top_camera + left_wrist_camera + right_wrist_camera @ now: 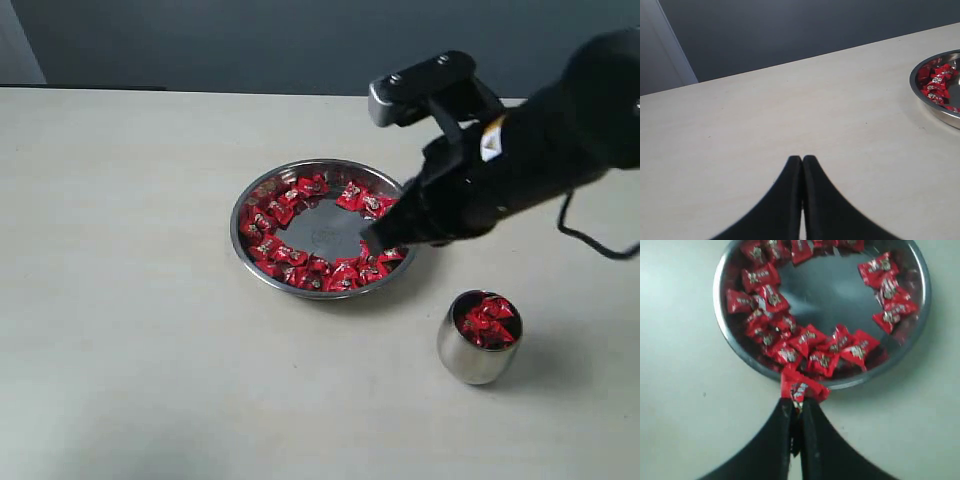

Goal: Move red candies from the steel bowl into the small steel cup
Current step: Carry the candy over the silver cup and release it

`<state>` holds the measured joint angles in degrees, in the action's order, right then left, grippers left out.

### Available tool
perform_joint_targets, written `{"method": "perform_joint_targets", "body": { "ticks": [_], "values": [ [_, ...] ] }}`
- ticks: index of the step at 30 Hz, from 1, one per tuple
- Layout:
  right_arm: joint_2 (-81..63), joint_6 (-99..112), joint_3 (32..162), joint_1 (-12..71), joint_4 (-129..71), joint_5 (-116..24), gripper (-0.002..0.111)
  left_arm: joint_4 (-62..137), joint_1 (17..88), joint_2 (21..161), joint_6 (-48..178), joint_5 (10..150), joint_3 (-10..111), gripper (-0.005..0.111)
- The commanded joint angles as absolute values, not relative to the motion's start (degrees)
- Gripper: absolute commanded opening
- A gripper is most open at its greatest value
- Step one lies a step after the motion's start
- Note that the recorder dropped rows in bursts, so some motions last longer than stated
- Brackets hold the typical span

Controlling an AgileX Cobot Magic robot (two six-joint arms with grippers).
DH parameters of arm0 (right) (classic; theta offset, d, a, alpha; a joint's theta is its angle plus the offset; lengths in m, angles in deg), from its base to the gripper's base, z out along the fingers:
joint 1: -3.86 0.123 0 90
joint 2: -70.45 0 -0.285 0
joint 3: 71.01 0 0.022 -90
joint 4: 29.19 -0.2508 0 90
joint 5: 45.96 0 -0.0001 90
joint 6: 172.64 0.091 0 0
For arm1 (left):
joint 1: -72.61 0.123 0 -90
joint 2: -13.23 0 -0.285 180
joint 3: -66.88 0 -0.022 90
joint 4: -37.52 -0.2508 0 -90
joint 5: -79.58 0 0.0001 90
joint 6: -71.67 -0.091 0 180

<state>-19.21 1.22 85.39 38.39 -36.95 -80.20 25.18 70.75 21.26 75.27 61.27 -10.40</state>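
The steel bowl (pixel 324 229) sits mid-table with several red candies (pixel 272 215) ringed round its flat bottom. The small steel cup (pixel 478 338) stands to its right and nearer the front, with red candies (pixel 487 321) heaped inside. My right gripper (pixel 796 401) is shut on one red candy (pixel 801 385), held above the bowl's rim (pixel 765 369). In the exterior view that gripper (pixel 372 243) is over the bowl's right side. My left gripper (pixel 802 159) is shut and holds nothing, well above bare table, with the bowl's edge (pixel 932 102) off to one side.
The beige table (pixel 130 300) ends at a dark wall behind. The right arm's black body (pixel 520 160) hangs over the table to the right of the bowl and behind the cup.
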Motion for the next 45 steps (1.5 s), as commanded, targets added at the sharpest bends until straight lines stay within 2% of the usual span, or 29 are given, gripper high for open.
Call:
{"method": "perform_joint_targets", "body": {
  "ticks": [1, 7, 14, 45],
  "values": [
    [-12.1, 7.8, 77.8, 38.2, -32.1, -80.6, 0.001, 25.0, 70.7, 21.0, 75.6, 61.7, -10.3, 0.0],
    [-9.7, 9.1, 73.9, 38.2, -31.4, -84.8, 0.001, 25.0, 70.7, 21.0, 75.6, 61.7, -10.3, 0.0],
    [-9.7, 19.9, 70.9, 38.2, -21.3, -85.5, 0.001, 25.0, 70.7, 21.0, 75.6, 61.7, -10.3, 0.0],
    [-19.1, 20.0, 70.9, 38.2, -20.3, -81.2, 0.002, 25.0, 70.7, 21.0, 75.6, 61.7, -10.3, 0.0]
  ]
}}
